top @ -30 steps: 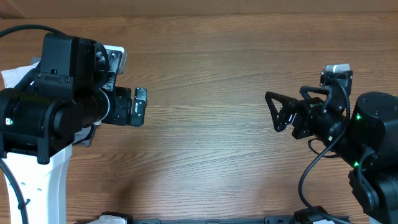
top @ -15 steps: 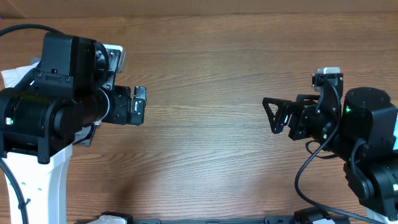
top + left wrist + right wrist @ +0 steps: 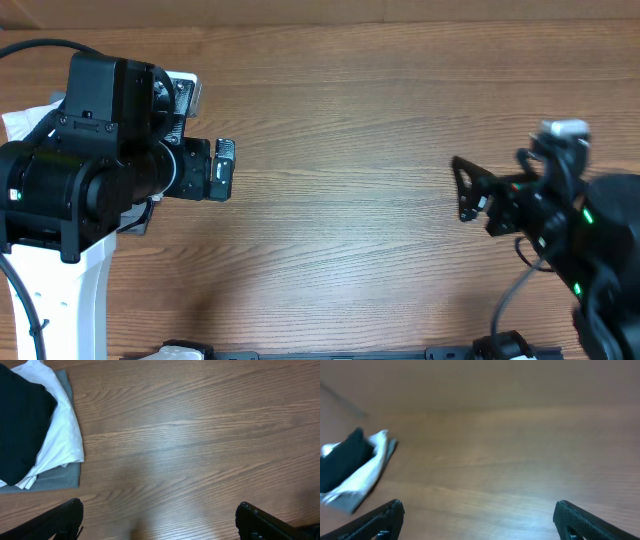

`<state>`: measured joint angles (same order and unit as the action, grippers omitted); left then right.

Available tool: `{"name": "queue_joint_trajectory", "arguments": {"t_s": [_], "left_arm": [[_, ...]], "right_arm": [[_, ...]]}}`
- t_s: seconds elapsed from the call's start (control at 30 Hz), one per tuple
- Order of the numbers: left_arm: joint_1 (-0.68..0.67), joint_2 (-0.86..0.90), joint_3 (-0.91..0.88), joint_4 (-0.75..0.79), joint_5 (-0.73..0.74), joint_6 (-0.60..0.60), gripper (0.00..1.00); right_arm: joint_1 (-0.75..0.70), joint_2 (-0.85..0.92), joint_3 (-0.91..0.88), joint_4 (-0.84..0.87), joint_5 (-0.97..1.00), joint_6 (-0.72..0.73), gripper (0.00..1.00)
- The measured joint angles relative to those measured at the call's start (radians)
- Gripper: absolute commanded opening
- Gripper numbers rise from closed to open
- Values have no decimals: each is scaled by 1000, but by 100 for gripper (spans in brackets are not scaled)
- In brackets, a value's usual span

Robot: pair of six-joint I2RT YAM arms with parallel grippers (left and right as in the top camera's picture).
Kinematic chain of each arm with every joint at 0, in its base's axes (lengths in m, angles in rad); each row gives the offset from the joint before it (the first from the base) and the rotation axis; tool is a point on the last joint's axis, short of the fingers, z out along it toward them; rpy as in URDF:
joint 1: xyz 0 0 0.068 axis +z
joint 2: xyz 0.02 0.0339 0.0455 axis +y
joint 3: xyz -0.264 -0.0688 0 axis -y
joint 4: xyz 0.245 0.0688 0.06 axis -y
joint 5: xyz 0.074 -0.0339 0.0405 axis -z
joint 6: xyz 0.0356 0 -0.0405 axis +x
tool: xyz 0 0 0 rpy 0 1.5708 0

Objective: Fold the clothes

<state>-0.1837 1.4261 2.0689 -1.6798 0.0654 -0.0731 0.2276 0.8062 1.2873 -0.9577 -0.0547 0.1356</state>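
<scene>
- Left tool (image 3: 226, 170) hangs over the left part of the desk (image 3: 340, 110), jaws spread wide, nothing between them.
- From the left wrist, its two finger ends sit at the bottom corners, with only bare wood between.
- There's the pile of clothes (image 3: 45, 440), up in the top-left corner of that view, lying flat on the desk and well apart from the finger ends.
- In the stack, a black garment (image 3: 20, 420) is on top, a white garment (image 3: 65, 435) under it and a grey garment (image 3: 62, 477) at the bottom.
- From overhead the pile is nearly all hidden behind the left arm; only a white scrap peeks out at the desk's left edge, and a grey corner below the arm.
- Right tool (image 3: 463, 190) is over on the right side, jaws wide too and gripping nothing.
- The right wrist view, slightly blurred, shows the pile far off at the left, well apart from this tool.
</scene>
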Motion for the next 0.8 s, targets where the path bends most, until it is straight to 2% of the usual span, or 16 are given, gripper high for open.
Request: {"name": "queue_joint_trajectory", "arguments": {"t_s": [0.17, 0.23, 0.5, 0.8], "left_arm": [[0, 0, 0, 0, -3, 0, 100], [0, 0, -1, 0, -3, 0, 100], [0, 0, -1, 0, -3, 0, 100], [0, 0, -1, 0, -3, 0, 100]], "right_arm": [[-69, -194, -203, 249, 61, -20, 100], [-95, -245, -297, 294, 69, -24, 100], [-117, -416, -669, 328, 70, -28, 100], [-117, -663, -976, 517, 69, -28, 100]]}}
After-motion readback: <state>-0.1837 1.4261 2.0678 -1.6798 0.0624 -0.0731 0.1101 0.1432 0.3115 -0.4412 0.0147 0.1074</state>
